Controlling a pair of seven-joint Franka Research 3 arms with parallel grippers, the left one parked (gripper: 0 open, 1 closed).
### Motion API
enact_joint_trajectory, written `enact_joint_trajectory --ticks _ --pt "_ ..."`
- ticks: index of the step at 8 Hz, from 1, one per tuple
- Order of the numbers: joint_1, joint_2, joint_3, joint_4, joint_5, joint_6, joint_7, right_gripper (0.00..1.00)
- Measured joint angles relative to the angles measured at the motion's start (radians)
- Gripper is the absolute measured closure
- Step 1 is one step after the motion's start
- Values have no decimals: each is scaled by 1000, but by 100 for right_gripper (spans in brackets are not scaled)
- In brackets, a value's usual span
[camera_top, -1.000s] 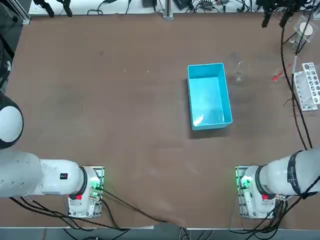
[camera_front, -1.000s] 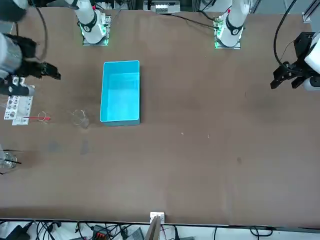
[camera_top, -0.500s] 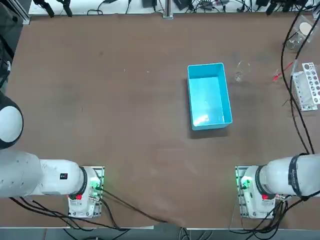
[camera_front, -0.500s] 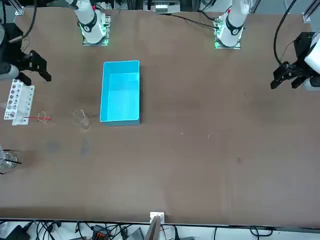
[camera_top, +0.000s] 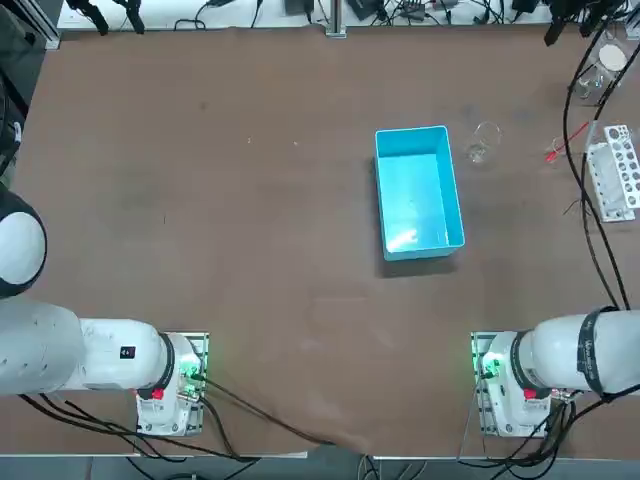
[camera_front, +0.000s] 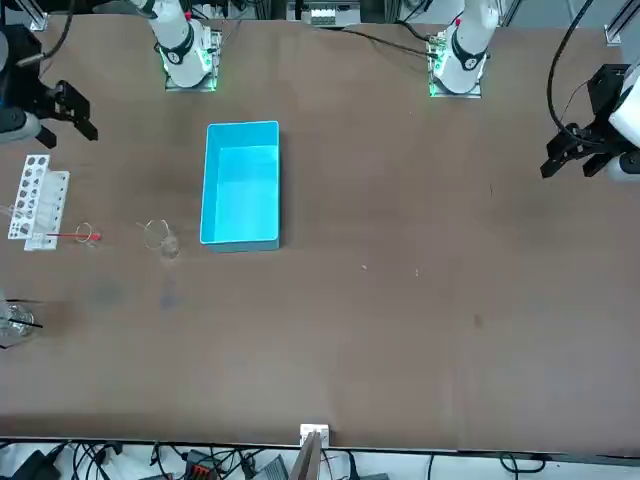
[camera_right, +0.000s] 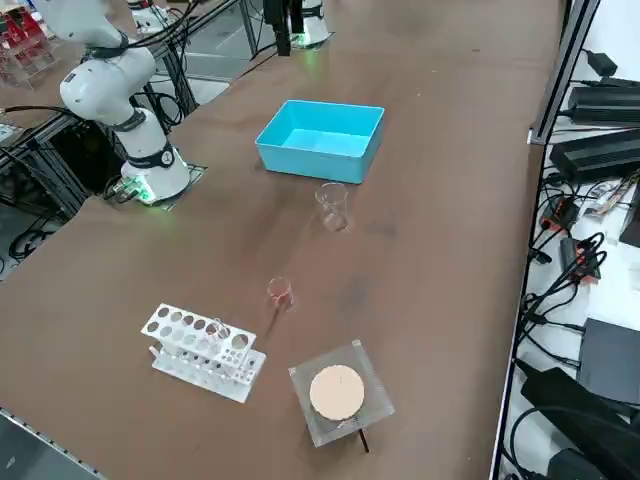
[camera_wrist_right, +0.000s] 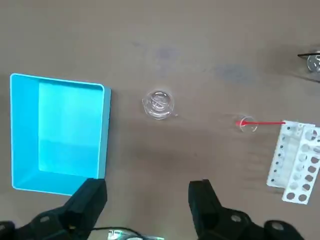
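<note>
Right gripper (camera_wrist_right: 147, 186) hangs high over the tabletop's (camera_top: 250, 200) right edge, fingers spread wide, nothing between them. Below it we note a glass beaker (camera_wrist_right: 158, 104), upright, near the blue bin's (camera_wrist_right: 106, 130) far right corner. White tube rack (camera_wrist_right: 295, 162) lies closer to that edge.

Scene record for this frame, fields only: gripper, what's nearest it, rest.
gripper: right gripper, open, holding nothing, raised above the table's right side
nearest: clear beaker; small vial with a red stick; white tube rack
beside: blue bin, apart from the beaker
rest: cork disc on a clear square stand; brown table
</note>
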Motion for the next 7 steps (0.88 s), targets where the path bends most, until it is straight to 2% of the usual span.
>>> enact_joint_trajectory --ticks 3,7 --pt "0 17 -8 43 27 -25 18 0" --pt "9 109 -8 136 27 -45 26 0"
